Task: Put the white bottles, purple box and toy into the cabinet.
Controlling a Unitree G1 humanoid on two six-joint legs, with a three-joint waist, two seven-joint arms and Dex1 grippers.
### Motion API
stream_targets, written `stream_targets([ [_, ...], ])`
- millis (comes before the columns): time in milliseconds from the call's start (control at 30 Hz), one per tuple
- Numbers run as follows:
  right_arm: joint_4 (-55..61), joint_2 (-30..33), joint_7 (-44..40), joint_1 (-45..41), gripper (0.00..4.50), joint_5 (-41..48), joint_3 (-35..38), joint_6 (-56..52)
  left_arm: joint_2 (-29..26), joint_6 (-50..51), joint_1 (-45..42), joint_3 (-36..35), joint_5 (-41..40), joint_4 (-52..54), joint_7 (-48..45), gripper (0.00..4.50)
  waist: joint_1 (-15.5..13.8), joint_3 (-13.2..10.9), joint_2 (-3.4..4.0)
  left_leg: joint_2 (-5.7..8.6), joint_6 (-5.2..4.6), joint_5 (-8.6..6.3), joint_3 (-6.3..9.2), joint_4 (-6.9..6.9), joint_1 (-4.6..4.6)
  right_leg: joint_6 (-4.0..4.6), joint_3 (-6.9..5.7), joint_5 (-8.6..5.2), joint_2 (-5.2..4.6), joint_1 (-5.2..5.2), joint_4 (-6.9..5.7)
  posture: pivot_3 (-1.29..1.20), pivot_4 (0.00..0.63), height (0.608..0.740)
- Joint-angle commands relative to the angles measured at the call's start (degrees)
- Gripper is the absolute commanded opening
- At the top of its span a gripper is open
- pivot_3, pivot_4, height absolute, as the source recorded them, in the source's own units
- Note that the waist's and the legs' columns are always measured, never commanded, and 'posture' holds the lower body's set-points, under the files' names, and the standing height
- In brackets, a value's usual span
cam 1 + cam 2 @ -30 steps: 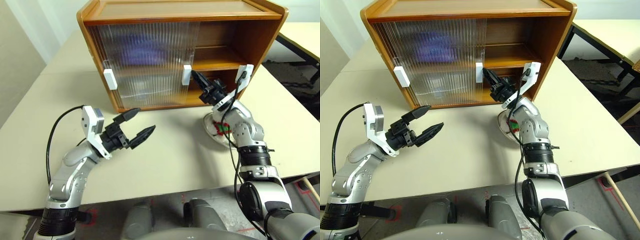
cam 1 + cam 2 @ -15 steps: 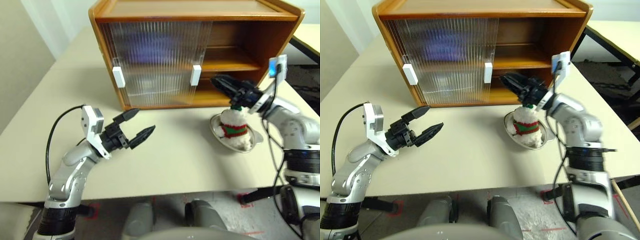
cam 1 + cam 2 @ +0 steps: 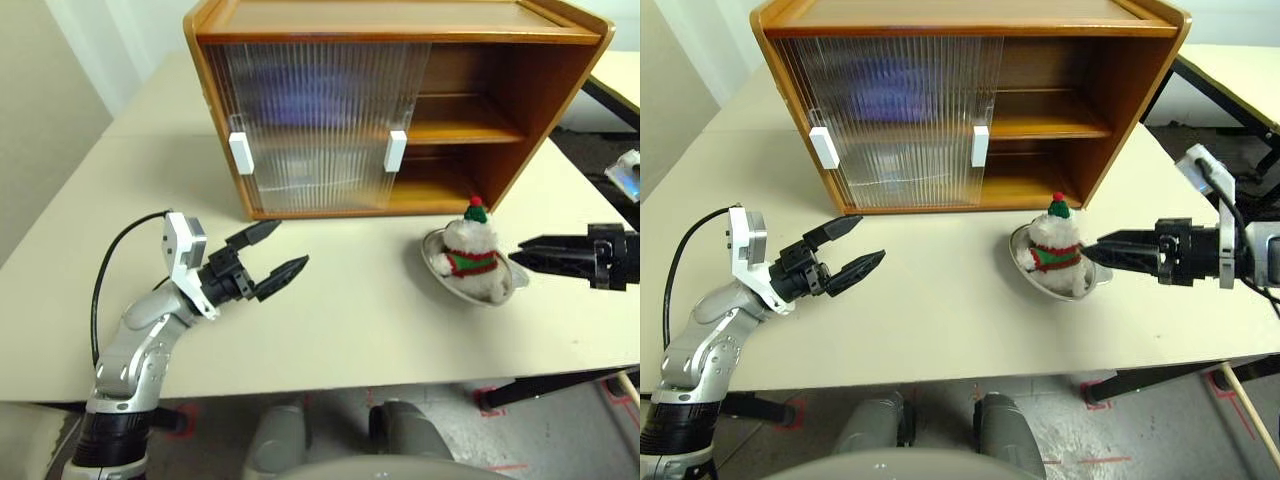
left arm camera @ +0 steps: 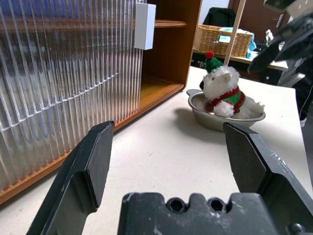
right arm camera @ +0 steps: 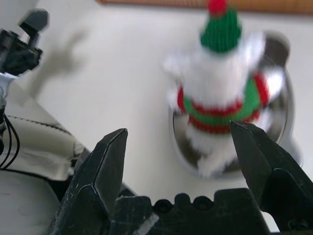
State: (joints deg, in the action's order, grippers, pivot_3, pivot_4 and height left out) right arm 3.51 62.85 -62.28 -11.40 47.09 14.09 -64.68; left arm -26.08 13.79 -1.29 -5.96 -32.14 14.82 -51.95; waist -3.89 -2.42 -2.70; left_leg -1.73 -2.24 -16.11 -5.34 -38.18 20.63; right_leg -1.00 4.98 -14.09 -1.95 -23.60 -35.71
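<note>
A small plush toy [image 3: 1054, 244] sits upright in a shallow metal dish [image 3: 1023, 268] on a pale tabletop [image 3: 940, 310], just in front of the open right half of a wooden cabinet [image 3: 970, 20]; the toy is white and fluffy, wears a red-and-green striped band around its middle, and has a green hat topped with a red pompom; the cabinet has one shelf, and its two ribbed translucent sliding doors [image 3: 890, 120], each with a white rectangular handle, cover its left half, with a blurred purple shape showing through the upper part of the doors; the right side of the cabinet, above and below the shelf, looks bare wood; the right gripper [image 3: 1102, 252] reaches in level from the right, its black fingers [image 5: 107, 161] spread wide with their tips just beside the dish and toy, not touching the toy; the left gripper [image 3: 278, 253] hovers above the tabletop well to the left of the toy, in front of the closed doors, its fingers [image 4: 90, 161] also spread wide and holding nothing.
</note>
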Motion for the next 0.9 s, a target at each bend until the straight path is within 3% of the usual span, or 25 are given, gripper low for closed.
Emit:
stream_targets([
  [33,1.48,-1.08,1.51,1.88,4.48,-0.91,-1.41,-0.62,-0.05,-0.97,0.38,0.13,-1.12,0.31,-1.47,4.5,-0.11,-0.02,-0.03,0.0,0.0,0.0,0.01,-0.01,0.0,-0.01,-0.01,0.01,0.0,0.0,0.0,0.17,0.008,0.74],
  [900,-4.42,-11.16,5.92,-5.54,4.48,-12.57,-7.54,11.72,2.17,-0.37,-2.15,-1.27,-5.77,2.86,1.75,4.5,-0.34,0.01,-0.07,0.04,-0.02,0.01,0.03,-0.1,0.02,0.0,0.01,0.08,0.05,0.03,-0.06,0.19,0.004,0.74],
])
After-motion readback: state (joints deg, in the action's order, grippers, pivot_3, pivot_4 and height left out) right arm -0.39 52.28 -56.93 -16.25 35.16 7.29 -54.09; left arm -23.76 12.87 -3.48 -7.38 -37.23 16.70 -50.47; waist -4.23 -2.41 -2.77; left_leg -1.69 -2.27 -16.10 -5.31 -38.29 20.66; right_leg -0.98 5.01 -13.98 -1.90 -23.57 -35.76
